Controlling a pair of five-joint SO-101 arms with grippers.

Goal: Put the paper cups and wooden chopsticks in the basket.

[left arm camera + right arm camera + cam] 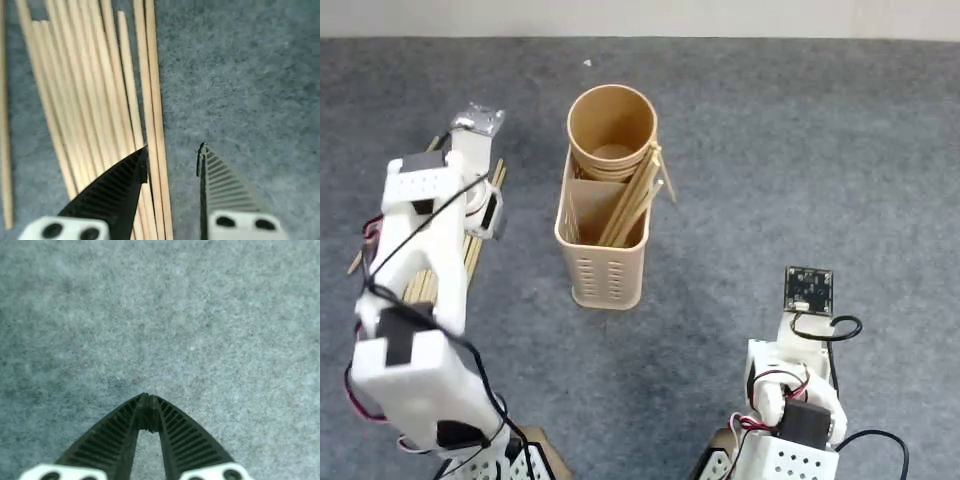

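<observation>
High view: paper cups (611, 130) stacked in far end of basket (603, 270), chopsticks (632, 200) leaned alongside. Loose chopsticks (472, 262) spread on carpet (800, 150) under left arm.
Left wrist view: left gripper (172, 152) held open over loose chopsticks.
Right wrist view: right gripper (149, 402) closed, empty, above carpet.

The grey carpet (800, 150) bears the basket (605, 275) and loose wooden chopsticks (100, 100) nearby.

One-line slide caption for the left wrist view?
Left gripper, jaws open, over the edge of a row of wooden chopsticks lying on grey carpet.
</observation>
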